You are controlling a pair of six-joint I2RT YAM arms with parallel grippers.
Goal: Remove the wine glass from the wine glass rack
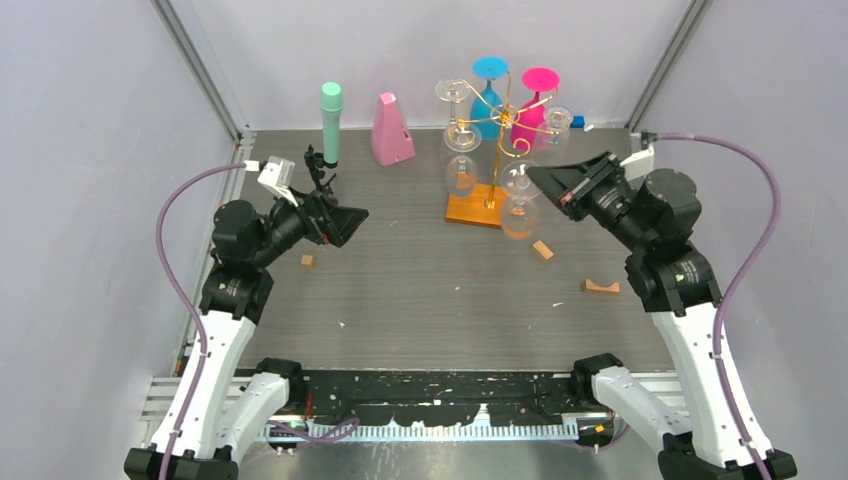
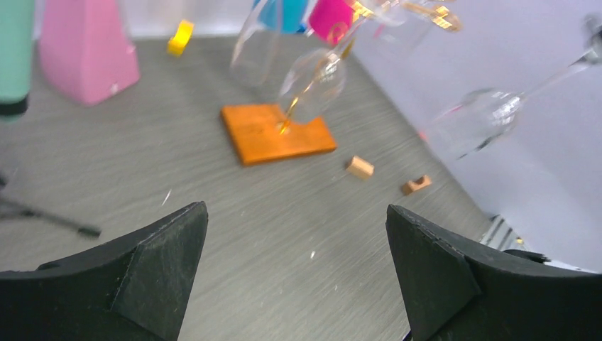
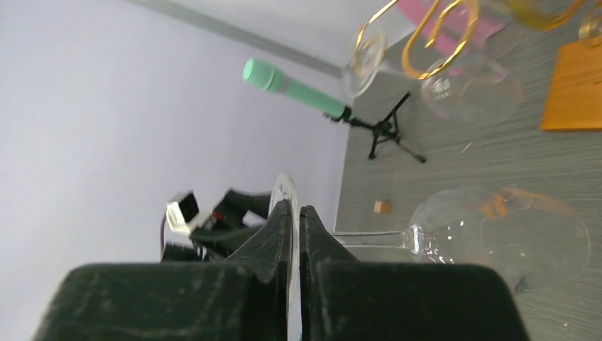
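Note:
My right gripper (image 3: pixel 297 207) is shut on the flat foot of a clear wine glass (image 3: pixel 497 238). The glass's stem runs sideways to its bowl. From above, that wine glass (image 1: pixel 518 200) hangs by the right gripper (image 1: pixel 545 181), just right of the wine glass rack's orange-brown base (image 1: pixel 474 209). It looks apart from the gold wire arms (image 1: pixel 497 120). Clear, blue and pink glasses still hang on the rack. My left gripper (image 1: pixel 345 222) is open and holds nothing, left of the rack. Its view shows the held glass (image 2: pixel 490 117) and the rack base (image 2: pixel 277 133) beyond the left gripper (image 2: pixel 294 238).
A mint-green microphone (image 1: pixel 330 120) on a small black tripod and a pink wedge-shaped object (image 1: pixel 390 130) stand at the back left. Small wooden blocks lie on the table (image 1: pixel 542 250), (image 1: pixel 600 287), (image 1: pixel 308 261). White walls close in both sides.

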